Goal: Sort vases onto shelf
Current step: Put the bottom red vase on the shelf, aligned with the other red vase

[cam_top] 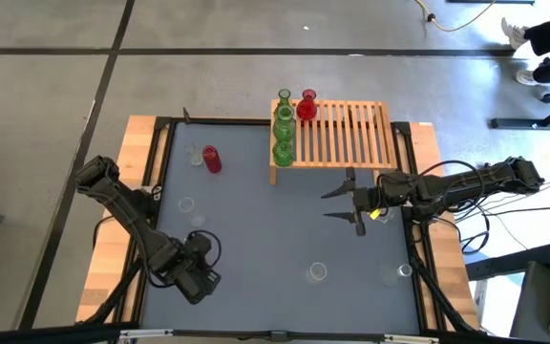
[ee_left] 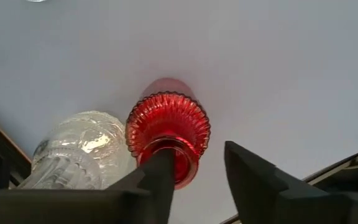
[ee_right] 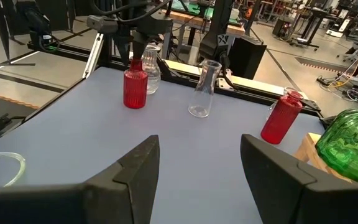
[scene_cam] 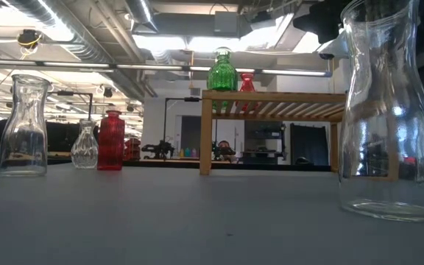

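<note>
The high view looks straight down on the whole table (cam_top: 285, 239); the low view skims its surface. Each wrist view peers past its claw; the left shows one red vase (ee_left: 168, 134), the right two.
</note>
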`<act>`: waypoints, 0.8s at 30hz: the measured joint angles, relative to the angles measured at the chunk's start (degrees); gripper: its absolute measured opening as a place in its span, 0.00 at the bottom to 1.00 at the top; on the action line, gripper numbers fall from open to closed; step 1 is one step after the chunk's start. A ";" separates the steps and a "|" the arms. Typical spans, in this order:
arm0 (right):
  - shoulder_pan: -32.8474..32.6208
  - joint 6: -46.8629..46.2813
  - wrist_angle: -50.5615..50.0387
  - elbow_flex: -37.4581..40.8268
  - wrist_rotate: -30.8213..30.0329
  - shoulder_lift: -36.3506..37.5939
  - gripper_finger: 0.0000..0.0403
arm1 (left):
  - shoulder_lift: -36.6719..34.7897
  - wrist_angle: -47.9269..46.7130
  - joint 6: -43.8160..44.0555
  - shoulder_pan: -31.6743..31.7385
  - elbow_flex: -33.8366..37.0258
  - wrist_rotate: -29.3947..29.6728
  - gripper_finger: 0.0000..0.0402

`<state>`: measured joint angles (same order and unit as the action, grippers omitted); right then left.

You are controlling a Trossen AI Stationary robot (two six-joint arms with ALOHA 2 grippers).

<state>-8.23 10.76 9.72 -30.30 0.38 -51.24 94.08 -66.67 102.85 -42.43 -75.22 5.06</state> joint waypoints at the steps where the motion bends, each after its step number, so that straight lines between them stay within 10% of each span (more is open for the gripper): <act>1: 0.00 0.00 0.00 0.00 0.00 0.00 0.52 | 0.00 -0.02 -0.02 0.00 0.00 0.16 0.28; 10: 0.00 0.02 0.02 0.00 0.00 0.00 0.52 | 0.13 0.95 -1.93 0.26 -0.02 1.60 0.06; 24: -0.01 -3.24 -1.42 -0.04 0.19 -2.12 0.52 | 0.52 0.58 -21.64 7.95 -8.22 8.60 0.06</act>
<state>-8.24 7.53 8.29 -30.35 0.57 -53.37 94.61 -66.10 81.20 -34.49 -83.44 13.66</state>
